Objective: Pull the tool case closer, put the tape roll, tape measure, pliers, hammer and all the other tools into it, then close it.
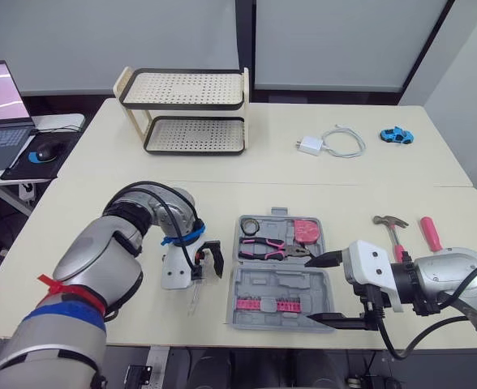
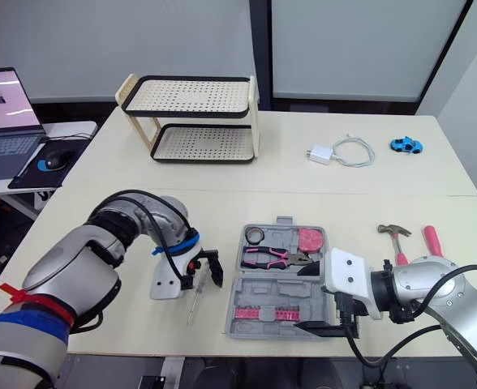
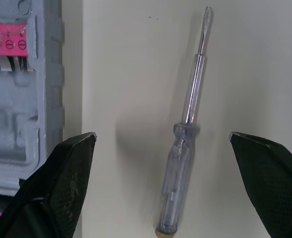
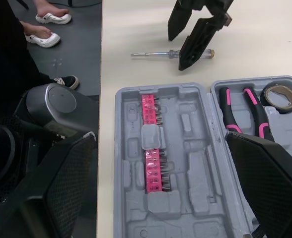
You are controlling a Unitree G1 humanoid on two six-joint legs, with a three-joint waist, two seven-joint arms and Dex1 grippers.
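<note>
A: Left gripper (image 1: 208, 267)?
B: Jaws apart, one either side of the clear screwdriver (image 3: 185, 144) on the table (image 1: 100, 203), just beside the tool case (image 1: 275, 298).
A: Right gripper (image 4: 159, 135)?
B: Jaws apart, over the open case; pliers (image 1: 263, 247) and tape roll (image 1: 249, 225) inside.

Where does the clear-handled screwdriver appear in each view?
Left eye: screwdriver on the table beside the tool case, under the left gripper.
Right eye: screwdriver there too.
Left wrist: screwdriver between the open fingers.
Right wrist: screwdriver beyond the case, beneath the left gripper.
Shared landmark: the case's pink bit row.
</note>
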